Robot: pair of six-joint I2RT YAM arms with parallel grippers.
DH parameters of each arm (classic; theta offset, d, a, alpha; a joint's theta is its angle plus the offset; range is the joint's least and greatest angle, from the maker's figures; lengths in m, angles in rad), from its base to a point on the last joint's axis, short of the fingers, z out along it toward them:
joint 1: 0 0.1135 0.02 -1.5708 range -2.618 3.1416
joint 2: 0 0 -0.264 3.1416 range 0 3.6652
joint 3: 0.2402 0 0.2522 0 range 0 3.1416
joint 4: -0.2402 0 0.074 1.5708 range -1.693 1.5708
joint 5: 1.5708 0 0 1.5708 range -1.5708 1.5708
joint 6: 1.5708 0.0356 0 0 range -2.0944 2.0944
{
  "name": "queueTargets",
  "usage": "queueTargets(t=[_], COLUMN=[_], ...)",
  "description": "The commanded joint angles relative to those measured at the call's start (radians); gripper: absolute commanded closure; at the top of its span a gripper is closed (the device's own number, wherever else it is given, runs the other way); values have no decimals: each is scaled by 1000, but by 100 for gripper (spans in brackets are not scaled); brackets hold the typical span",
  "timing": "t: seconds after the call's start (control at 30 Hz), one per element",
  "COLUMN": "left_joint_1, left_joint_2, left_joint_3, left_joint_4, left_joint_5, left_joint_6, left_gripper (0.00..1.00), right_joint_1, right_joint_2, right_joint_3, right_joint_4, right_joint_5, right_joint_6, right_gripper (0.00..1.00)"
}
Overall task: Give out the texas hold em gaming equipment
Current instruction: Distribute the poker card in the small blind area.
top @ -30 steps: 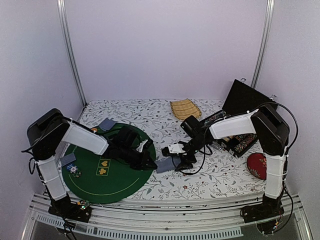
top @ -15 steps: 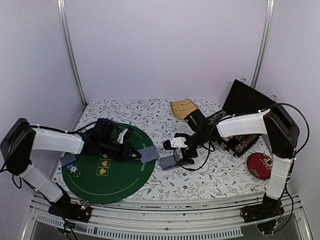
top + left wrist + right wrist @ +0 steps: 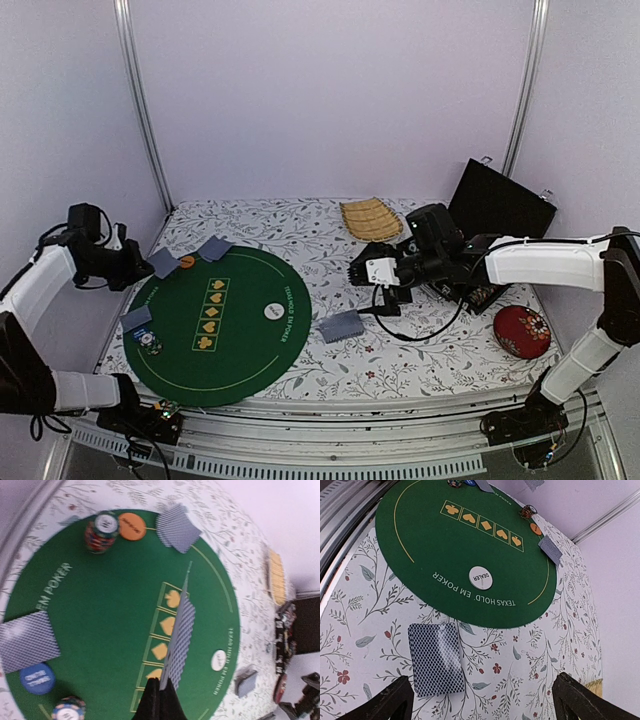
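A green round poker mat lies on the left of the floral cloth. My left gripper hovers at the mat's far left edge, shut on a grey-blue-backed card that I see edge-on above the mat. Dealt cards and an orange token lie at the mat's back edge. Another card and a chip stack sit at its left. The deck rests face down on the cloth just off the mat. My right gripper hangs open above and to the right of the deck, holding nothing.
A white dealer button sits on the mat's right part. A tan woven tray stands at the back, with an open black case to its right. A red cushion lies at the near right.
My left arm swung from the mat's right edge to its far left edge with a card. My right gripper opened, left the deck on the cloth and rose.
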Motion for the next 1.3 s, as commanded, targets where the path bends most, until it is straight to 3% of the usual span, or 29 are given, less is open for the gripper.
queueTargets(t=[0.0, 0.03, 0.2, 0.4, 0.5, 0.6, 0.8, 1.27], left_joint_1=[104, 127, 199, 238, 237, 241, 242, 260], left_joint_2=[136, 182, 394, 576, 585, 553, 545, 618], left_joint_3=[183, 231, 393, 515, 540, 545, 525, 452], left_joint_4=[-313, -349, -400, -436, -443, -449, -436, -377], left_joint_5=[-105, -157, -14, -81, -114, -256, -336, -294], left_joint_6=[260, 288, 385, 410, 432, 430, 463, 503], left_gripper=[100, 100, 100, 100, 100, 100, 100, 100], right_joint_1=[1, -1, -32, -34, -33, -33, -34, -33], right_joint_2=[-42, -53, -126, -135, -128, -115, -100, -61], right_joint_3=[-35, -57, -121, -140, -133, -126, -112, -74], right_joint_4=[33, 56, 159, 161, 168, 153, 131, 63], right_joint_5=[22, 18, -46, -78, -72, -92, -96, -109], right_joint_6=[-44, -51, -99, -113, -123, -124, -145, -145], right_gripper=[1, 1, 1, 1, 1, 1, 1, 1])
